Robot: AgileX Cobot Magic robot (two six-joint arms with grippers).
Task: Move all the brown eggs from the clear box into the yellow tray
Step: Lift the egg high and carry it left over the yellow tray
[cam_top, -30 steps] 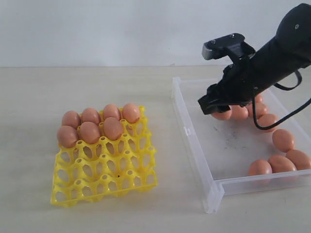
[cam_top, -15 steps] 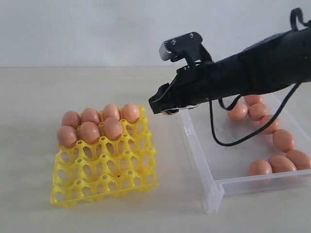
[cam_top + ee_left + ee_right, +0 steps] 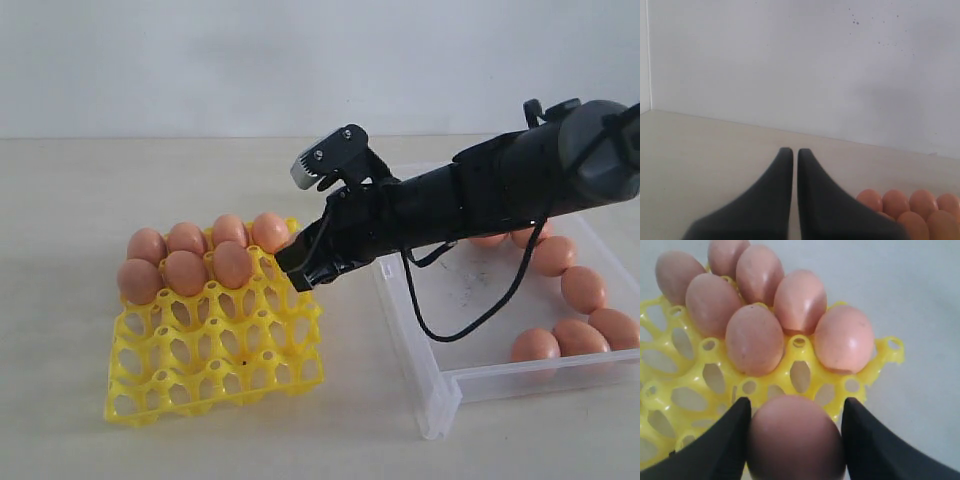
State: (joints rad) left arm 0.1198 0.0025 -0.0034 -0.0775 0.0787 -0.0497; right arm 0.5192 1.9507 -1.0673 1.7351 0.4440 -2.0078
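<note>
As the exterior view shows: right claw point(image 3: 300, 268) hangs over the right edge of the yellow tray point(image 3: 215, 378), near its back right corner; 7 brown eggs point(image 3: 186, 272) sit in its back 2 rows; clear box point(image 3: 440, 398) at the right side of the tabletop point(image 3: 60, 200) holds more.
Left wrist view: left claw point(image 3: 792, 152) clenched, empty, a slit between the jaws.
Right wrist view: right claw grasping the held egg point(image 3: 796, 440) above the tray's rim.
</note>
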